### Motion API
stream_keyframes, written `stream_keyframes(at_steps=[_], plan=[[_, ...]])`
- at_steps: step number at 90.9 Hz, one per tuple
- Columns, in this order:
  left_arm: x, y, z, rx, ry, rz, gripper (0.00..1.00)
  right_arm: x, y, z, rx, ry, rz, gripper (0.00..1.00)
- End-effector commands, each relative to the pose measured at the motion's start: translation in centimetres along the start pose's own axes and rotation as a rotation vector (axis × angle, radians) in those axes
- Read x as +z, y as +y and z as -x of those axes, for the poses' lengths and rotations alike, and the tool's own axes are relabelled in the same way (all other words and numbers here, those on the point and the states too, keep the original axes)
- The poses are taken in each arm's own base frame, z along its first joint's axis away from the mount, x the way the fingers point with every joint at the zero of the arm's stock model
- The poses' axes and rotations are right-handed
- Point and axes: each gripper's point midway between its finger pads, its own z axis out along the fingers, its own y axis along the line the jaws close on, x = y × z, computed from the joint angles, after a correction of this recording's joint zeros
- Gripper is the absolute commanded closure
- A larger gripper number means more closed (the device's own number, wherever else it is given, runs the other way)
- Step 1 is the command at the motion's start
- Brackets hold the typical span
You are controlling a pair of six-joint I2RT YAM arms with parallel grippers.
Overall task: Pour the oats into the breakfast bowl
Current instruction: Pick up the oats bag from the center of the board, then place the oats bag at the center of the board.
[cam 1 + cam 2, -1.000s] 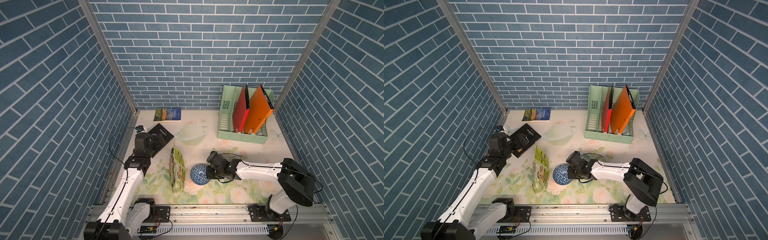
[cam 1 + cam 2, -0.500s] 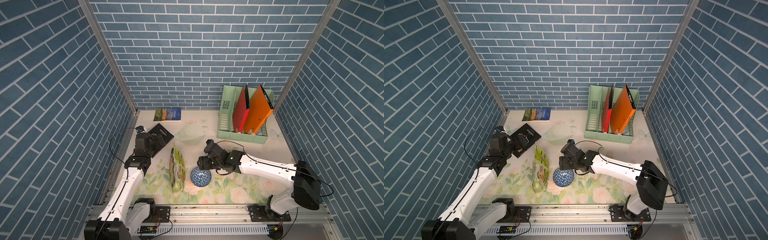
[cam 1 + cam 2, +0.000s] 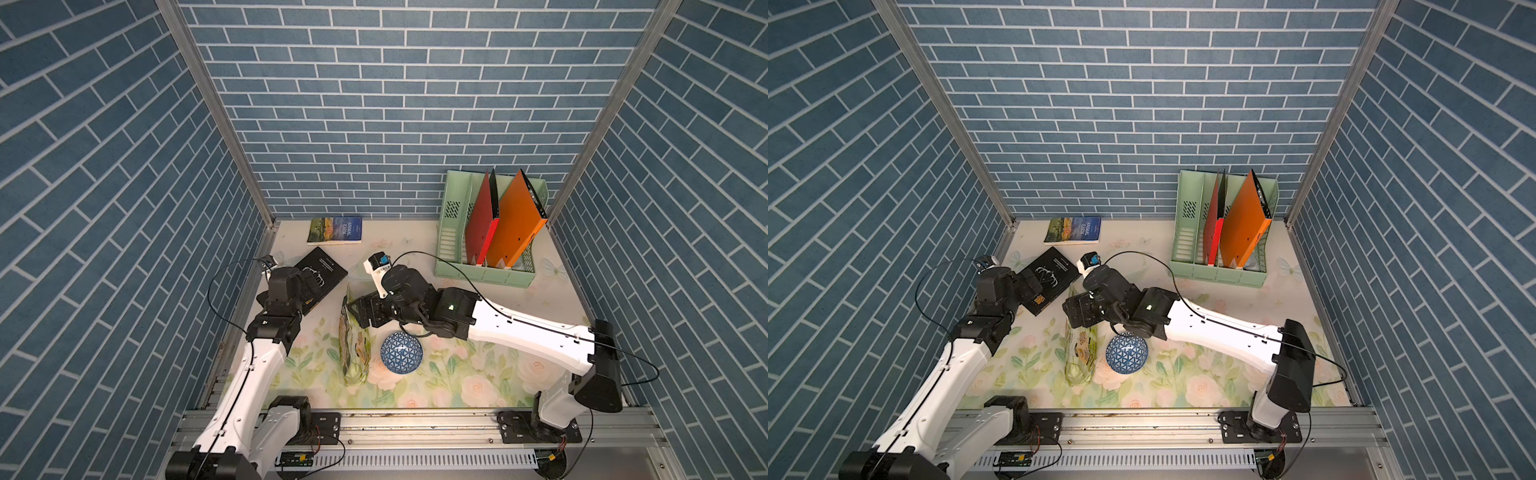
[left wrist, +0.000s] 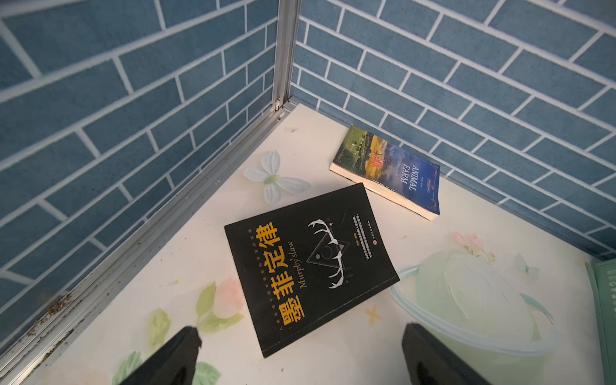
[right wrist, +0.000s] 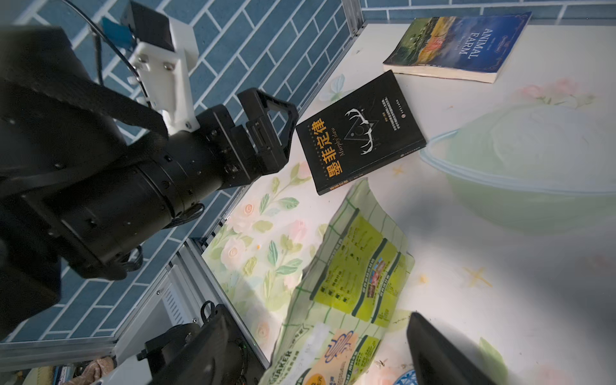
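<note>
A second ago the right pincer [image 3: 356, 311] was clamped on the side of the breakfast bowl [image 3: 401, 353]; it has since let go, its jaws now stand wide apart, and the bowl sits free of it. The right arm [image 3: 528, 336] has stretched out and swung from the bowl across to the oats pouch [image 3: 353, 347]. The pincer now hangs at the pouch's far end, and the right wrist view shows the pouch between its spread fingers [image 5: 213, 343].
</note>
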Motion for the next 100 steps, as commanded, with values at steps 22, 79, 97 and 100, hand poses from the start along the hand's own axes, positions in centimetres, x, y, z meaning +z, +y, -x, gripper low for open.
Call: stream_keyframes(at_steps=[22, 79, 97, 100], plan=[[-0.3, 0.6, 0.8, -0.014, -0.027, 0.034, 0.00, 6.4, -0.7, -3.5, -0.206, 0.212, -0.272, 0.61], [-2.9, 1.4, 3.2, -0.068, -0.159, 0.024, 0.00, -14.0, -1.3, 15.9, -0.196, -0.541, -0.522, 1.00], [-1.7, -0.4, 2.0, -0.081, -0.070, -0.045, 0.01, -19.9, -10.0, 15.8, -0.129, -0.537, -0.740, 1.00], [-1.4, -1.0, 1.7, -0.093, -0.044, -0.070, 0.01, -20.4, -11.0, 15.4, -0.122, -0.530, -0.750, 1.00]])
